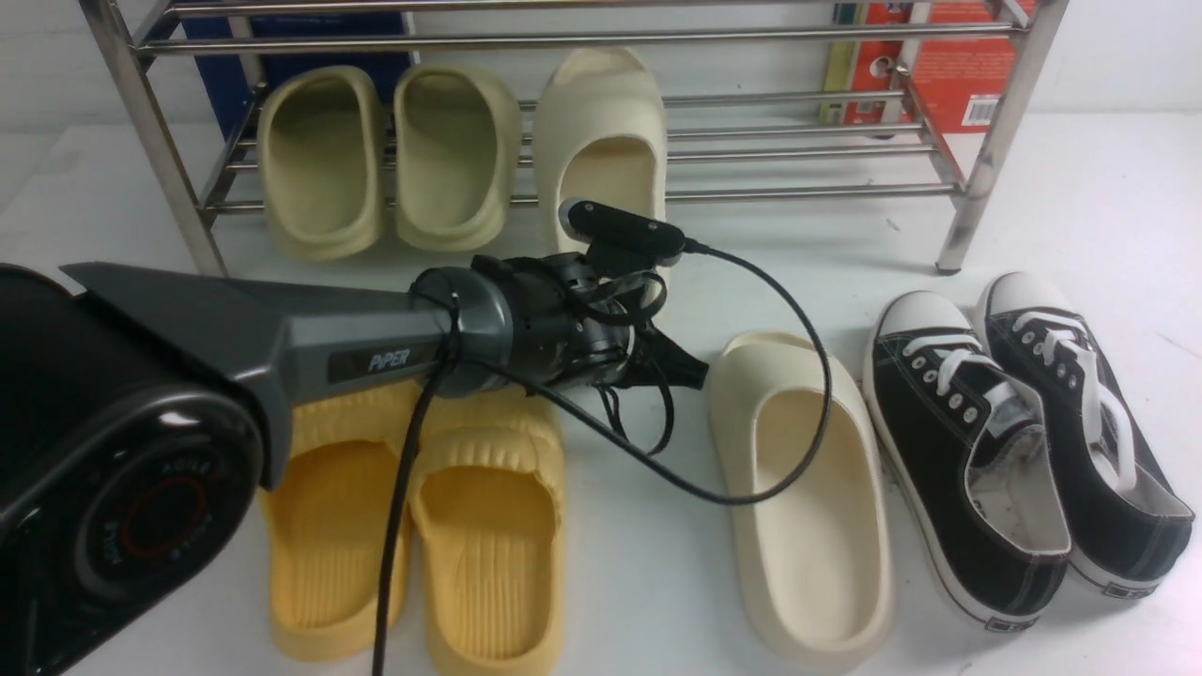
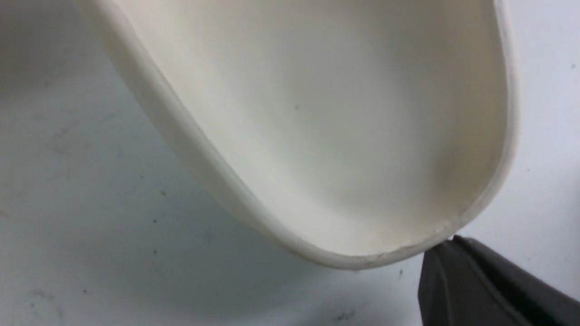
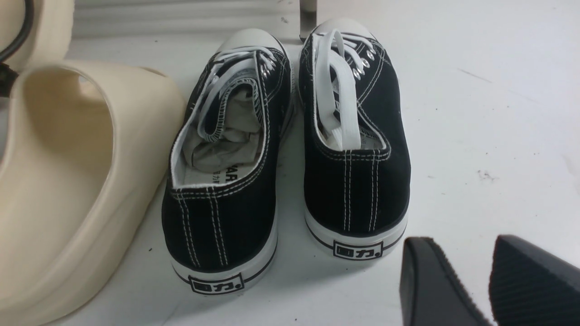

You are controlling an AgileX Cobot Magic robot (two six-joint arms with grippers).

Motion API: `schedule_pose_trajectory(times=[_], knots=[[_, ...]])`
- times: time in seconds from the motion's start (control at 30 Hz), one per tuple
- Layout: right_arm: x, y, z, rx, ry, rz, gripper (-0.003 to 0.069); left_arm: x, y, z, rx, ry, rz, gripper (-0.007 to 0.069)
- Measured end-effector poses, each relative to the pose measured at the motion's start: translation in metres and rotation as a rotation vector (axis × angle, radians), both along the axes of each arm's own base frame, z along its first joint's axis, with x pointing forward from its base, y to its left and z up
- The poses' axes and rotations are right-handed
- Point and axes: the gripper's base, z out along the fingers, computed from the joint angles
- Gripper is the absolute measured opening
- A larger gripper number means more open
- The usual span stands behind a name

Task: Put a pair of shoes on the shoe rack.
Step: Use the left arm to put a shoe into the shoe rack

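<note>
One cream slipper (image 1: 601, 122) lies on the lower shelf of the steel shoe rack (image 1: 798, 192), toe pointing away. The other cream slipper (image 1: 808, 488) lies on the white table right of centre. It also shows in the right wrist view (image 3: 59, 172). My left gripper (image 1: 700, 374) reaches across from the left, its tip by that slipper's far-left side. In the left wrist view the rack slipper's heel end fills much of the frame. The left gripper (image 2: 453, 242) looks shut and empty, tip touching the rim. My right gripper (image 3: 457, 244) is open and empty, behind the sneakers' heels.
Two olive-beige slides (image 1: 390, 160) sit on the rack left of the cream slipper. Two yellow ribbed slides (image 1: 413, 526) lie under my left arm. Two black canvas sneakers (image 1: 1024, 441) stand right of the floor slipper, also in the right wrist view (image 3: 290, 158). A red box (image 1: 958, 66) stands behind the rack.
</note>
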Motion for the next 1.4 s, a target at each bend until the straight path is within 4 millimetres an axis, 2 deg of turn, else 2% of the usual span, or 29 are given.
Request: schedule_pose_trajectory(times=[0.43,0.6,0.8,0.93,1.03,1.13,1.2,1.3,1.4], knots=[[0.0,0.0,0.0,0.0,0.0,0.0,0.0246,0.031,-0.011,0.065,-0.002,-0.248,0.016,-0.0013],[0.0,0.0,0.0,0.0,0.0,0.0,0.0246,0.037,-0.009,0.077,0.022,-0.304,0.008,-0.0013],[0.0,0.0,0.0,0.0,0.0,0.0,0.0246,0.045,0.005,0.077,-0.011,-0.292,0.103,-0.0013],[0.0,0.0,0.0,0.0,0.0,0.0,0.0246,0.037,0.003,0.093,-0.031,-0.299,0.142,-0.0013],[0.0,0.0,0.0,0.0,0.0,0.0,0.0246,0.02,-0.006,0.115,-0.083,-0.292,0.165,-0.0013],[0.0,0.0,0.0,0.0,0.0,0.0,0.0246,0.002,-0.014,0.128,-0.105,-0.226,0.168,-0.0013],[0.0,0.0,0.0,0.0,0.0,0.0,0.0246,-0.006,-0.018,0.125,-0.097,-0.147,0.148,-0.0013],[0.0,0.0,0.0,0.0,0.0,0.0,0.0246,-0.012,-0.02,0.109,-0.068,0.005,0.108,-0.0013],[0.0,0.0,0.0,0.0,0.0,0.0,0.0246,-0.01,-0.018,0.095,-0.091,0.125,0.051,-0.0013]])
